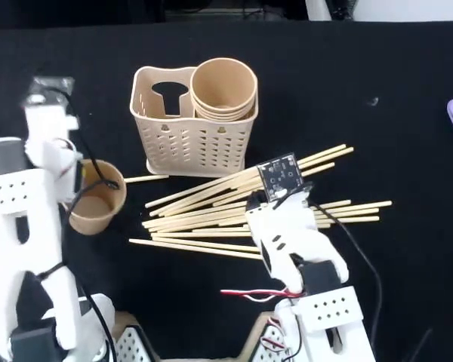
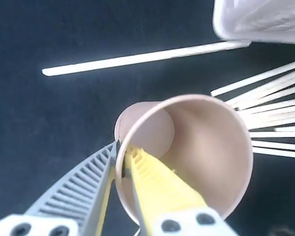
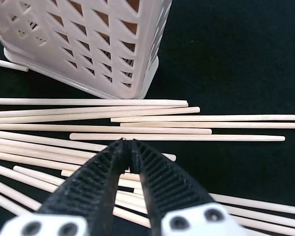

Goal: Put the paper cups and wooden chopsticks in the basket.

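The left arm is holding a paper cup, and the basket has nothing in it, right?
Not quite. The left gripper does hold a paper cup by its rim, but the basket is not empty: a stack of paper cups sits in one of its compartments. The high view shows it.

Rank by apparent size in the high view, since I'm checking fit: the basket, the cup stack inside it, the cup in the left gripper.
1. basket
2. cup stack
3. held cup: looks slightly smaller than the stack, but the stack sits nearer the camera, so this ranking is unsure.
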Controlling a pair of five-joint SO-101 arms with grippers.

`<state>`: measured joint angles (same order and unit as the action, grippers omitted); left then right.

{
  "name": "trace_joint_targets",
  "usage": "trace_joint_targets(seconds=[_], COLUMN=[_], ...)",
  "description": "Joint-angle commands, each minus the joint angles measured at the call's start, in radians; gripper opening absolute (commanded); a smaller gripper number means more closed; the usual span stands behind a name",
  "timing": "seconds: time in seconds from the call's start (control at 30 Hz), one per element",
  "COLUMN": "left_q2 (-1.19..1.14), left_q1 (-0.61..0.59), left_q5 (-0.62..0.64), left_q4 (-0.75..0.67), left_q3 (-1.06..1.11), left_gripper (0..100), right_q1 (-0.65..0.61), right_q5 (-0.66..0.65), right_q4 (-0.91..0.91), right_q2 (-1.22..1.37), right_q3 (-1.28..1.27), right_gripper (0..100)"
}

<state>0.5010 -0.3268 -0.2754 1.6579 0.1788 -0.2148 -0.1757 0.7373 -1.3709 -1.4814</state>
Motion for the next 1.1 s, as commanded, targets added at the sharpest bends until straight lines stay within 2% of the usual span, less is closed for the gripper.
trace_joint_targets(seconds=[0.0,0.1,0.23,0.33,0.43,0.57,0.77,0.93,1.07], left_q2=[0.032,0.031,0.026,0.018,0.018,0.018,0.018,-0.054,-0.129], left_q1=[0.01,0.01,0.016,0.131,0.294,0.461,0.553,0.564,0.602], left_q5=[0.043,0.152,0.374,0.477,0.485,0.489,0.577,0.574,0.572], left_q4=[0.087,0.081,0.006,-0.078,-0.18,-0.341,-0.535,-0.543,-0.439], left_q3=[-0.372,-0.593,-0.826,-0.92,-0.898,-0.763,-0.549,-0.472,-0.538], left_gripper=[3,3,3,3,3,3,3,3,3], right_q1=[-0.008,-0.008,0.0,0.0,0.041,0.14,0.199,0.198,0.196], right_q5=[-0.012,-0.012,-0.005,0.02,0.066,0.103,0.129,0.126,0.124], right_q4=[-0.023,-0.023,-0.023,-0.023,-0.023,-0.052,-0.109,-0.114,-0.114], right_q2=[-0.015,-0.015,-0.015,-0.015,-0.015,-0.016,-0.015,-0.015,-0.015], right_q3=[0.008,0.008,0.008,0.007,0.008,0.013,0.004,-0.001,-0.001], right_gripper=[1.5,1.5,1.1,1.1,1.1,1.1,1.1,1.1,1.1])
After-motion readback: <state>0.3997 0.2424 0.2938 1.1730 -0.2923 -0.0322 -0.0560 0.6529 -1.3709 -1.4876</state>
